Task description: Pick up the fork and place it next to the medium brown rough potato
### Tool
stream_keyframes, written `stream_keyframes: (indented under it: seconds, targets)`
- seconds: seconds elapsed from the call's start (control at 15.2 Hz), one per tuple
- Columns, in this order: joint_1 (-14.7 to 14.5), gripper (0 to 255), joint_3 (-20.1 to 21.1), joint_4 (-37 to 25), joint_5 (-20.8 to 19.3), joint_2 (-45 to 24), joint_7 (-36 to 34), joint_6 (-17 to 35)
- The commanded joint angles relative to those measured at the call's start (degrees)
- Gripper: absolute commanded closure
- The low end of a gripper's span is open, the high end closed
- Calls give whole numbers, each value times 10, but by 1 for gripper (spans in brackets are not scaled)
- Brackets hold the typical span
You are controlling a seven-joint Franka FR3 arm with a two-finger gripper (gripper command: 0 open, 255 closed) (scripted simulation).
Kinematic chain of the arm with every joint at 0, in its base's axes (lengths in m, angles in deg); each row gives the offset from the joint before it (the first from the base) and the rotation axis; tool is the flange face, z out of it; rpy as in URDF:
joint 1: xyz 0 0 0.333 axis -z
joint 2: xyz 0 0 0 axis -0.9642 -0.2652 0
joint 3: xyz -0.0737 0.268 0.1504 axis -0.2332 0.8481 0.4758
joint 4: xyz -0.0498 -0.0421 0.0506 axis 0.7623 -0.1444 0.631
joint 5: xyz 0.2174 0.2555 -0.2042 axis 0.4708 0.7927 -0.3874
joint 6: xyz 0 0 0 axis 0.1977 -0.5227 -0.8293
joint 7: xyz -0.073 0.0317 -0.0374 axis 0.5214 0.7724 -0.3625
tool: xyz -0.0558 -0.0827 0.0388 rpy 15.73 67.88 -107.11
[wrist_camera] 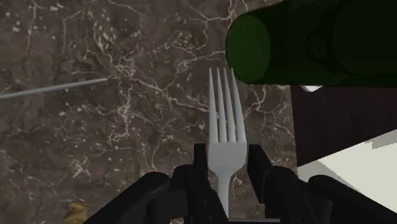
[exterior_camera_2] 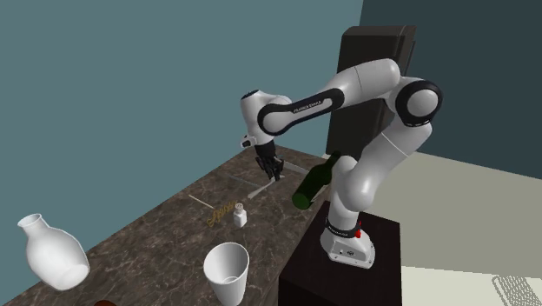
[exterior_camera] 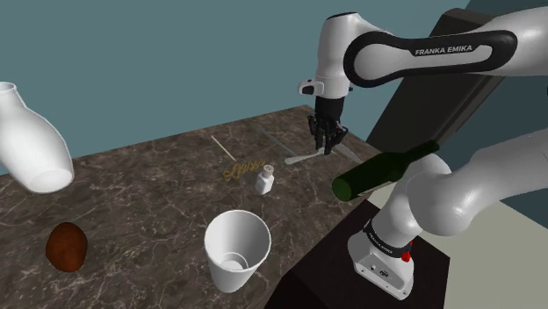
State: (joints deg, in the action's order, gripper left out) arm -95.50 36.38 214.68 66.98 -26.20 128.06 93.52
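A: As the fork (wrist_camera: 226, 130) is seen clasped by its handle between the black fingers (wrist_camera: 257, 160) of the gripper (exterior_camera: 328, 138), right of centre in the shoulder view, what is asked of the carry?

B: The jaws are drawn in narrowly on the handle, and the tines are pointed away from the hand over the dark marbled counter (exterior_camera: 149, 202). Whether the fork is clear of the stone cannot be told. The potato (exterior_camera: 66, 246) is found at the lower left of that frame, well apart from the hand, so a long crossing is called for.

A: What is to be avoided?

B: A tilted dark green bottle (exterior_camera: 379, 172) is seen just beside the hand, at the counter's edge. It should be cleared by a lift made first. Between hand and potato, a small white shaker (exterior_camera: 264, 180), a white cup (exterior_camera: 237, 250) and a gold-coloured scrap (exterior_camera: 241, 169) are placed, and height should be held over them. A white vase (exterior_camera: 31, 145) is set at the left edge, above the potato. The fork is best lowered flat, beside the potato and not upon it, before the grip is released.
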Motion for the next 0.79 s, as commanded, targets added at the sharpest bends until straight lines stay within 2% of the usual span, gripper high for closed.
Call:
stream_keyframes:
  seconds: [0.0, 0.73]
  targets:
    - [-17, 255, 19, -21, 22, -24, -24, 2]
    - [-86, 255, 108, -148, 103, -178, -141, 33]
